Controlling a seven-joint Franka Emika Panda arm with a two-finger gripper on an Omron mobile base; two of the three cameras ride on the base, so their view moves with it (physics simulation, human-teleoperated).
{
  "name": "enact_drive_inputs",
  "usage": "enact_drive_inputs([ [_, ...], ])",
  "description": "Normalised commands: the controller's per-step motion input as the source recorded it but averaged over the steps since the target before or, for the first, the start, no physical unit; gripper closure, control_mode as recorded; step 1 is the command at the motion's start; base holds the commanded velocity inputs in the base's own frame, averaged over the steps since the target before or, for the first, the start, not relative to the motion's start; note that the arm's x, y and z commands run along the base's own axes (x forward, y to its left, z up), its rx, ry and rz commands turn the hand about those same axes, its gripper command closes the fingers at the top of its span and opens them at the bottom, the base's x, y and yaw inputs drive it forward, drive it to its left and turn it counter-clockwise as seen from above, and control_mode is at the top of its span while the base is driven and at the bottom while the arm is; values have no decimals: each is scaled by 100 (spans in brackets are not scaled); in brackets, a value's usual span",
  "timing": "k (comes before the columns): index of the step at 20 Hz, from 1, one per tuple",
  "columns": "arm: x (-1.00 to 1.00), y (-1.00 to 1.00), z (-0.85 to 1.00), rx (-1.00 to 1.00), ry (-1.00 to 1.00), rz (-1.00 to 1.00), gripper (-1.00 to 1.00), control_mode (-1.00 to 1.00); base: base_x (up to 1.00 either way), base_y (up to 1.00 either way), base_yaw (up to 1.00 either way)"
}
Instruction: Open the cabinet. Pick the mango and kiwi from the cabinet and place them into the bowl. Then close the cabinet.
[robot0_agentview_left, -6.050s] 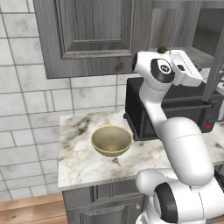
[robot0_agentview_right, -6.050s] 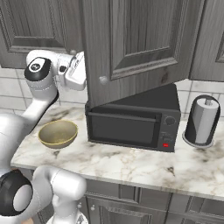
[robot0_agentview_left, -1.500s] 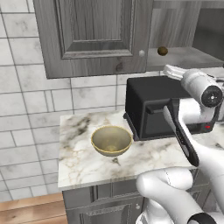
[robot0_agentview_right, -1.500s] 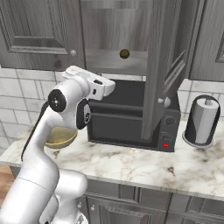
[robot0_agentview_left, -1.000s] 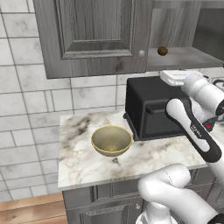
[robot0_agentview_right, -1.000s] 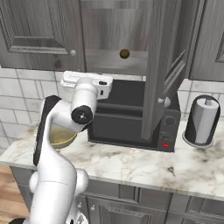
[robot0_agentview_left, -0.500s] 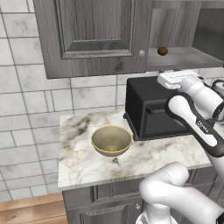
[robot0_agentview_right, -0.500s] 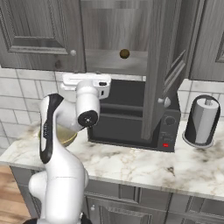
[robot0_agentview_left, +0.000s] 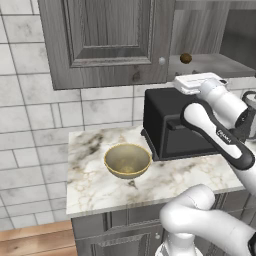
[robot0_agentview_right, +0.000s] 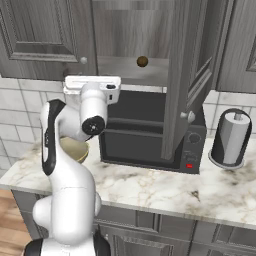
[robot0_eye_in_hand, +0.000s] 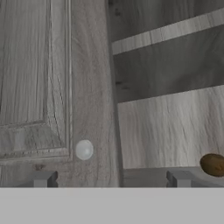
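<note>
Your gripper (robot0_eye_in_hand: 107, 180) is spread wide with nothing in it, and over the last second or so it's only nudged slightly closer, already hovering level with the cabinet (robot0_agentview_left: 110, 42) shelf, so you're basically lined up to reach in. Down below and off toward the closed door's side sits the bowl (robot0_agentview_left: 127, 160), waiting and empty. Further in, the kiwi (robot0_eye_in_hand: 213, 164) is on the shelf past the right fingertip, ahead of the gripper, and I can't spot the mango.
</note>
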Motion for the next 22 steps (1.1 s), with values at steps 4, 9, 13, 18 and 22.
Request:
enact_drive_inputs([
  [4, 2, 31, 13, -4, 0, 0, -100, -100, 0, 0, 0],
  [9, 7, 26, 9, -2, 0, 0, -100, -100, 0, 0, 0],
  [13, 16, 21, 6, 0, 0, 0, -100, -100, 0, 0, 0],
  [18, 30, 14, 0, 0, 2, 0, -100, -100, 0, 0, 0],
  [22, 37, 7, 0, 0, 2, 0, -100, -100, 0, 0, 0],
])
